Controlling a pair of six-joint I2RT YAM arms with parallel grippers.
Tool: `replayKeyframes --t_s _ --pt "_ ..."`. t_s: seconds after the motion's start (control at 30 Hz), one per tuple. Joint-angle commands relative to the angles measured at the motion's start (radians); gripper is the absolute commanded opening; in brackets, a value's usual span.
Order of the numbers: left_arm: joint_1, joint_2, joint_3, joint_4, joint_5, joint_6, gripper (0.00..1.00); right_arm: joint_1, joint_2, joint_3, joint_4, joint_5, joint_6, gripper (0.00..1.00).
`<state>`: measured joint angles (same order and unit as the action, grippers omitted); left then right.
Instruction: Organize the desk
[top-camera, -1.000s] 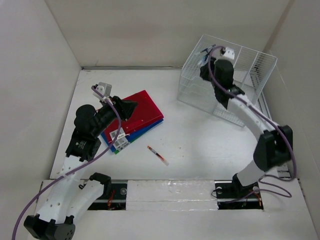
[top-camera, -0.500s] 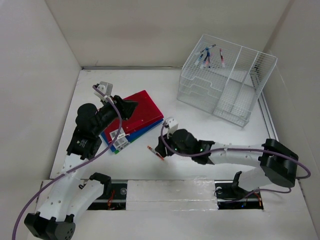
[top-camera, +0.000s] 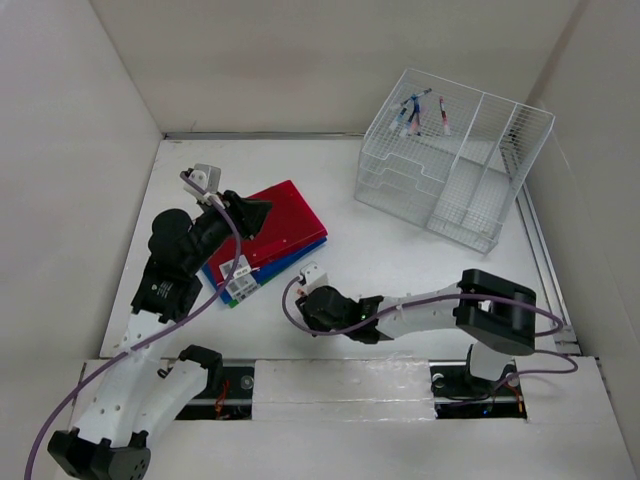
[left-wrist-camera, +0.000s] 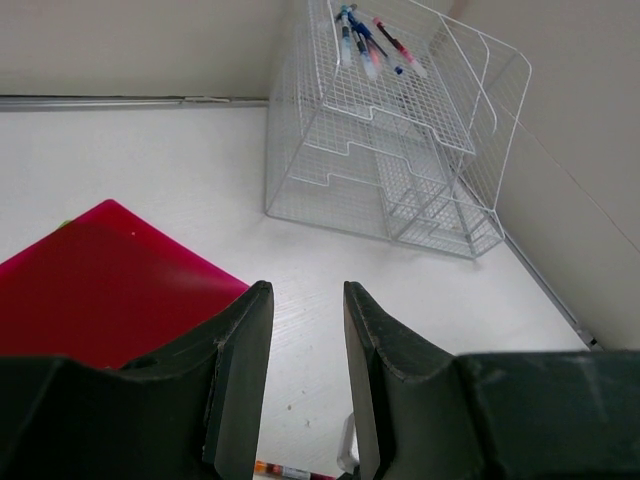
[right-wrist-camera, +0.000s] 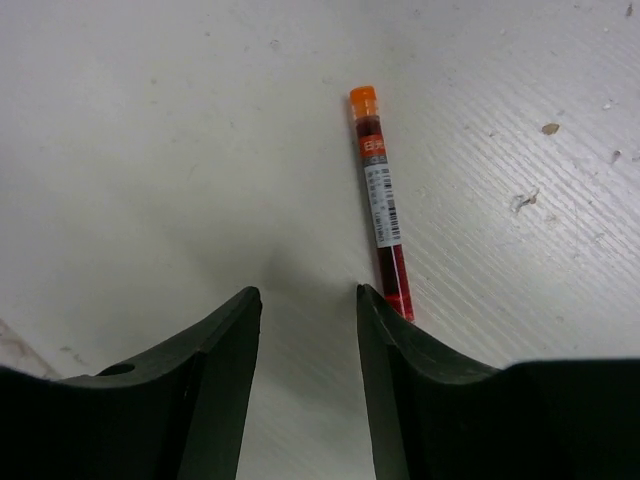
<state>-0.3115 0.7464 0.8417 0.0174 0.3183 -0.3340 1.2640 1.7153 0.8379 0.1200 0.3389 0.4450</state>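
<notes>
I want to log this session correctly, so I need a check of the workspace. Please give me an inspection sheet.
Surface: white desk, a few specks near the pen.
Job's things: red pen lying loose; folders stacked; rack holding pens.
Clutter: small white tag at the folders' edge.
Grippers: left gripper open, empty; right gripper open, pen beside it, not between fingers.
Cables: purple cable along each arm.
Surroundings: white panels.

The desk is matte white. At two o'clock, a white wire-mesh organizer shows a fine grid pattern, with blue and red pens on it. At ten o'clock, a red folder tops a blue folder. The loose pen is dark red, orange-capped and white-labelled. The left gripper and right gripper are black, and the cables are purple.
</notes>
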Motion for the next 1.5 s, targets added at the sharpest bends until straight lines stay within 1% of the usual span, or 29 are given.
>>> replayKeyframes --t_s 0.0,0.03,0.07,0.1,0.17,0.23,0.27,0.33,0.37,0.43,0.5,0.6,0.77,0.87,0.93,0.97,1.03,1.07,1.1,1.17,1.27,1.37,1.4,1.47 --pt "0.006 -0.022 0.003 0.03 -0.009 0.003 0.3 0.02 0.003 0.036 -0.036 0.101 0.011 0.48" --pt "0.006 -0.025 0.003 0.033 -0.001 0.003 0.3 0.02 0.003 0.036 -0.034 0.098 0.008 0.46" --pt "0.006 -0.028 0.0 0.036 0.005 0.004 0.3 0.02 0.001 0.039 -0.039 0.092 0.004 0.39" --pt "0.006 -0.03 0.0 0.039 0.007 0.004 0.3 0.02 -0.003 0.044 -0.052 0.078 0.004 0.36" --pt "0.006 -0.027 0.0 0.035 0.001 0.004 0.3 0.02 -0.023 0.053 -0.071 0.074 0.008 0.33" --pt "0.006 -0.027 0.002 0.033 0.005 0.003 0.3 0.02 -0.074 0.044 -0.065 0.075 0.006 0.33" --pt "0.006 -0.03 0.0 0.038 0.011 0.004 0.3 0.02 -0.095 0.029 -0.06 0.083 0.004 0.34" --pt "0.006 -0.032 0.0 0.041 0.01 0.004 0.3 0.02 -0.131 0.012 -0.051 0.147 -0.005 0.37" --pt "0.006 -0.03 0.0 0.038 0.008 0.004 0.3 0.02 -0.132 0.007 -0.052 0.173 -0.011 0.45" --pt "0.006 -0.033 0.0 0.039 0.016 0.004 0.3 0.02 -0.085 0.026 -0.088 0.207 -0.02 0.5" --pt "0.006 -0.033 -0.003 0.042 0.018 0.004 0.3 0.02 -0.071 0.039 -0.101 0.207 -0.019 0.5" --pt "0.006 -0.027 0.002 0.035 0.01 0.004 0.3 0.02 -0.008 0.046 -0.097 0.209 0.003 0.53" --pt "0.006 -0.019 0.0 0.039 0.013 0.004 0.3 0.02 0.104 0.073 -0.117 0.249 0.044 0.53" --pt "0.006 -0.018 0.0 0.044 0.028 0.003 0.3 0.02 0.107 0.07 -0.103 0.22 0.037 0.52" --pt "0.006 -0.016 0.0 0.044 0.024 0.004 0.3 0.02 0.106 0.066 -0.089 0.197 0.035 0.48" --pt "0.006 -0.013 0.0 0.041 0.021 0.004 0.3 0.02 0.102 0.063 -0.088 0.175 0.035 0.42" --pt "0.006 -0.015 -0.001 0.042 0.024 0.003 0.3 0.02 0.098 0.061 -0.079 0.151 0.034 0.34" --pt "0.006 -0.016 -0.001 0.044 0.022 0.004 0.3 0.02 0.096 0.058 -0.076 0.129 0.034 0.24" --pt "0.006 -0.015 0.0 0.044 0.022 0.004 0.3 0.02 0.092 0.055 -0.068 0.12 0.034 0.17" --pt "0.006 -0.015 0.0 0.041 0.021 0.004 0.3 0.02 0.083 0.046 -0.066 0.123 0.05 0.0" --pt "0.006 -0.015 0.002 0.044 0.025 0.003 0.3 0.02 0.027 0.035 -0.06 0.158 0.066 0.0" --pt "0.006 -0.015 0.0 0.042 0.033 0.0 0.3 -0.043 -0.058 0.046 -0.037 0.164 0.072 0.0" --pt "0.006 -0.015 -0.001 0.044 0.034 0.0 0.3 -0.09 -0.081 0.05 -0.007 0.16 0.07 0.0" --pt "0.006 -0.021 0.0 0.047 0.035 -0.002 0.3 -0.145 -0.146 0.072 0.029 0.135 0.054 0.0"
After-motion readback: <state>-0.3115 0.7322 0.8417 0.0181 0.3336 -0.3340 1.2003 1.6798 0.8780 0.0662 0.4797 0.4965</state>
